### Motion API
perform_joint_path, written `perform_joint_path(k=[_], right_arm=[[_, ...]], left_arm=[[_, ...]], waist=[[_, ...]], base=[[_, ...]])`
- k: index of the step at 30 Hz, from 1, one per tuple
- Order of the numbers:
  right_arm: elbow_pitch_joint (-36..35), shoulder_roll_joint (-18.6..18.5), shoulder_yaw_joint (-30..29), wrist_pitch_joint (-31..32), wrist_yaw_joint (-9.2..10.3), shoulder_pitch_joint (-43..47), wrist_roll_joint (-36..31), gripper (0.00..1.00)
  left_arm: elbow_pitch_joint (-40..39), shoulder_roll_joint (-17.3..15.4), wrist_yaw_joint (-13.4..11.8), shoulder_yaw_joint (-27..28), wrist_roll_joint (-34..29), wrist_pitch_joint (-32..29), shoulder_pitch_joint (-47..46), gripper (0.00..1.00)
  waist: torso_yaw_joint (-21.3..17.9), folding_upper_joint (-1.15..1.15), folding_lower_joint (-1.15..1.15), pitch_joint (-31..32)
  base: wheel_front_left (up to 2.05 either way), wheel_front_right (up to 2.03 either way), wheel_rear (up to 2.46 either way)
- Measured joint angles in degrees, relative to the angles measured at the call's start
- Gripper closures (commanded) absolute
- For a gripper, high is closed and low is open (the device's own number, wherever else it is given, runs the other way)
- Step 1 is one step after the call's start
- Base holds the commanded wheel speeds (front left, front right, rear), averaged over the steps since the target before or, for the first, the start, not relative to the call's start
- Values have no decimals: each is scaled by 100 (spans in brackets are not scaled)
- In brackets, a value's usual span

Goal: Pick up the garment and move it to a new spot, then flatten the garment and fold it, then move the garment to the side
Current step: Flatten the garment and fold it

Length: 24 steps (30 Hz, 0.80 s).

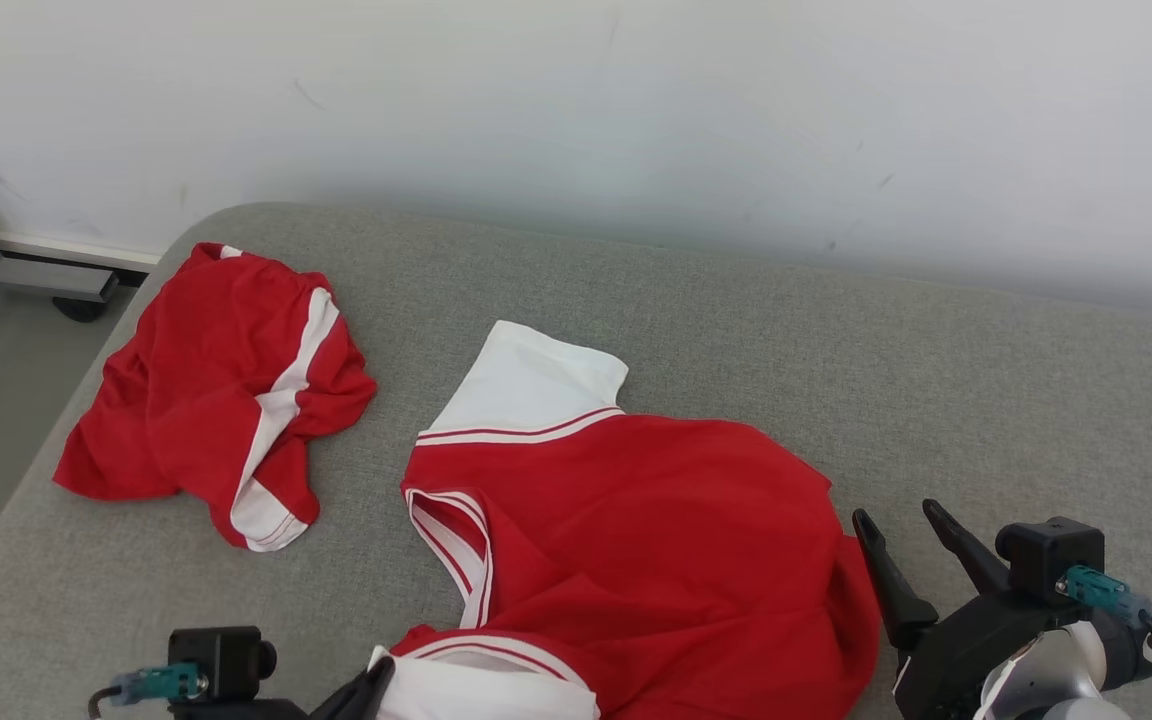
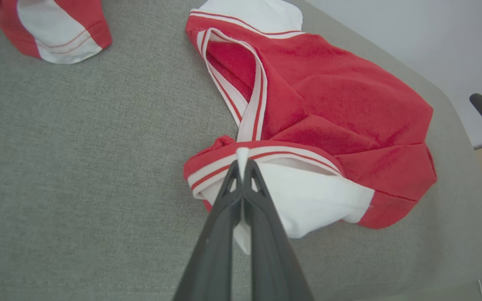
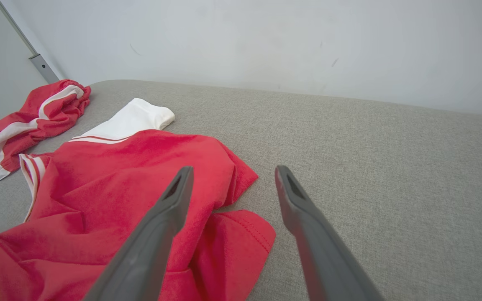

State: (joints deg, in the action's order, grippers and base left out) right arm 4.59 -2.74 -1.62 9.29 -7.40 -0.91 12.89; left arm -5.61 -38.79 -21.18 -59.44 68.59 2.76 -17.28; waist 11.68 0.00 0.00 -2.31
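Left wrist view: left end effector clamps garment; right end effector hovers, apart.

The garment at the left pincer is seen as soft matt red cloth with a faint nap, banded in smoother white knit; the second garment, well beyond that pincer, is of the same cloth; the worktop beneath is covered in coarse grey weave; the right pincer is formed of smooth, dark matt plastic; the wall beyond is painted matt, lightly scuffed.
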Motion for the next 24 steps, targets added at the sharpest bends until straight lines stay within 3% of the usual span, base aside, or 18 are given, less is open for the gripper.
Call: perform_joint_path(k=[11,12,13,14,24], right_arm=[[3,0,38,27,0,1,-4,0],[1,0,41,30,0,1,-5,0],[-4,-1,38,31,0,1,-7,0],[-12,0,34,35,0,1,-9,0],[-37,0,-19,65,0,5,-13,0]], left_arm=[[349,-152,-254,-92,-48,-98,127,100],[400,-127,-253,-96,-44,-97,144,89],[431,-94,-248,-89,-20,-92,162,9],[450,-66,-245,-76,0,-67,179,0],[525,-16,-302,304,-76,609,177,0]], waist=[[-39,0,0,8],[-50,0,0,9],[-59,0,0,9],[-67,0,0,8],[-96,0,0,20]], base=[[0,0,0],[0,0,0],[0,0,0],[0,0,0],[0,0,0]])
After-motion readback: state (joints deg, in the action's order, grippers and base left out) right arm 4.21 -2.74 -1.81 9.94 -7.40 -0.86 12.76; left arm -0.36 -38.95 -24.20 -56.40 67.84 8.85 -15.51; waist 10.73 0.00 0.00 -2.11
